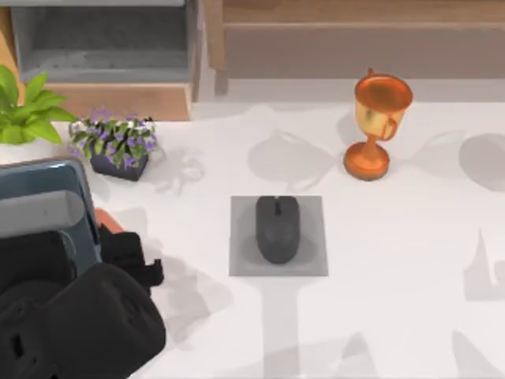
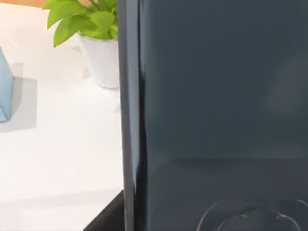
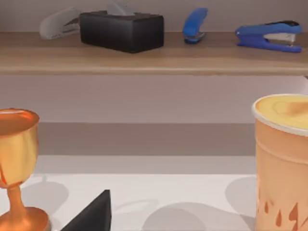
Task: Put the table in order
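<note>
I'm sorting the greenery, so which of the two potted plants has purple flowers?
The small plant in the dark square pot, standing further toward the table's middle. The leafy plant at the left edge is plain bright green, in a white pot.

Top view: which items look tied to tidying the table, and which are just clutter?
In play:
white marbled table
dark slate flat slab under the left arm
left gripper

Lying about:
black computer mouse on grey square mat
copper trophy cup
purple-flowered planter
green leafy plant
</note>
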